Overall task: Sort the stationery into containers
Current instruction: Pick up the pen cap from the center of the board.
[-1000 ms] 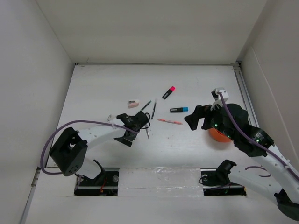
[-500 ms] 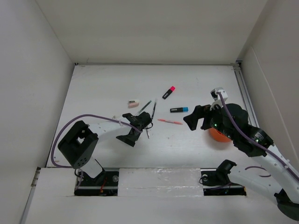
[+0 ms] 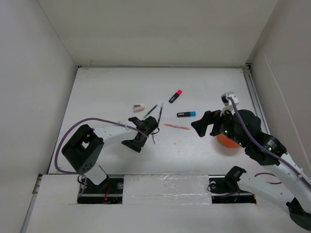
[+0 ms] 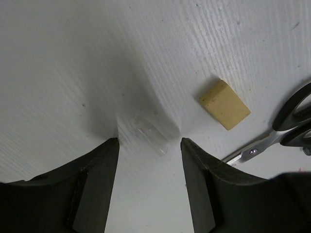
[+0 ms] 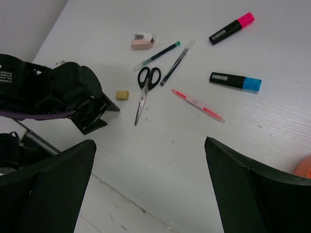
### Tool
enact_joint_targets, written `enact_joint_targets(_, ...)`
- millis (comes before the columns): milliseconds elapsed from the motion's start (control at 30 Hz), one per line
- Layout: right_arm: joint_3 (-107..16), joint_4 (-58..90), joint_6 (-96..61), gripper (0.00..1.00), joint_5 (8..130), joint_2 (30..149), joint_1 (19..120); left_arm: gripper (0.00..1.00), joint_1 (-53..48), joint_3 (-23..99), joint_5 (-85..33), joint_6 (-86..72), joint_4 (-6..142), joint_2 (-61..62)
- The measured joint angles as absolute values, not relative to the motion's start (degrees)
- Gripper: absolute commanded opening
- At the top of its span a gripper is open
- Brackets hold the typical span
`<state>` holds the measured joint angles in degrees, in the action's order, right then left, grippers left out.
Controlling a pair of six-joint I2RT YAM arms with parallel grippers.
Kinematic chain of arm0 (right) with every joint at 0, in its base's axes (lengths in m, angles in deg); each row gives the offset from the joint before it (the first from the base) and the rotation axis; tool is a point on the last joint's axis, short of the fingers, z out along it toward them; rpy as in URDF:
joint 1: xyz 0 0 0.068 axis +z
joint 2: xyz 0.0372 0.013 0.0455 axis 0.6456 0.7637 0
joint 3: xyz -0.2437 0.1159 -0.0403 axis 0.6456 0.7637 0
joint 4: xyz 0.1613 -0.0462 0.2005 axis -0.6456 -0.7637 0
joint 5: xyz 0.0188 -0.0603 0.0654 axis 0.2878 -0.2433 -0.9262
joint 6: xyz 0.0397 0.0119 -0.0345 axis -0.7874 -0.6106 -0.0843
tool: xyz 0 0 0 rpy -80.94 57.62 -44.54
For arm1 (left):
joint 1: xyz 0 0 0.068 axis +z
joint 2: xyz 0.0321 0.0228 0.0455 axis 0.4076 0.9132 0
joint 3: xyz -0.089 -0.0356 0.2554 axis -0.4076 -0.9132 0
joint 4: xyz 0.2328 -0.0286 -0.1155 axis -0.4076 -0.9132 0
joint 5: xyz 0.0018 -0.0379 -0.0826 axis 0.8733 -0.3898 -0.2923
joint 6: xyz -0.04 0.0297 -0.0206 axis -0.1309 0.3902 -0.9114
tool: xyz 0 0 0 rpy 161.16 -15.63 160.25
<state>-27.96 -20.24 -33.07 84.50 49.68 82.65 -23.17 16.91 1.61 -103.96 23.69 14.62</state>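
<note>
My left gripper is open and empty, low over the table, just near-left of the black-handled scissors. In the left wrist view, the small yellow eraser lies ahead and to the right of the open gripper, with the scissors at the right edge. My right gripper is open and empty, held above the table beside the orange tub, which my arm mostly hides. The right wrist view shows the scissors, the yellow eraser and the tub's rim.
Beyond the scissors lie a pink-white eraser, a green pen, a dark pen, a pink pen, a pink-capped marker and a blue-capped marker. White walls enclose the table.
My left arm's elbow has swung right and its gripper has lowered slightly. The right arm has barely moved.
</note>
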Motion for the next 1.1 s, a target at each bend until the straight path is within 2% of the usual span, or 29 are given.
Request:
enact_joint_targets(567,-27.4,-18.8,-33.1,1.00,83.6,46.7,82.7,0.48,-22.1,20.5,-1.8,-102.8,19.2,18.7)
enact_joint_targets(767,-26.6,-18.7,-33.1,1.00,83.1,46.2,82.7,0.38,-20.5,20.4,-3.7,-102.6,18.5,18.8)
enact_joint_targets(933,-26.3,-18.7,-33.1,1.00,83.0,46.2,82.7,0.37,-20.1,20.3,-4.4,-102.3,18.4,18.8)
enact_joint_targets(1100,-26.3,-18.7,-33.1,1.00,83.0,46.2,82.7,0.30,-20.1,20.5,-4.4,-101.7,18.6,19.2)
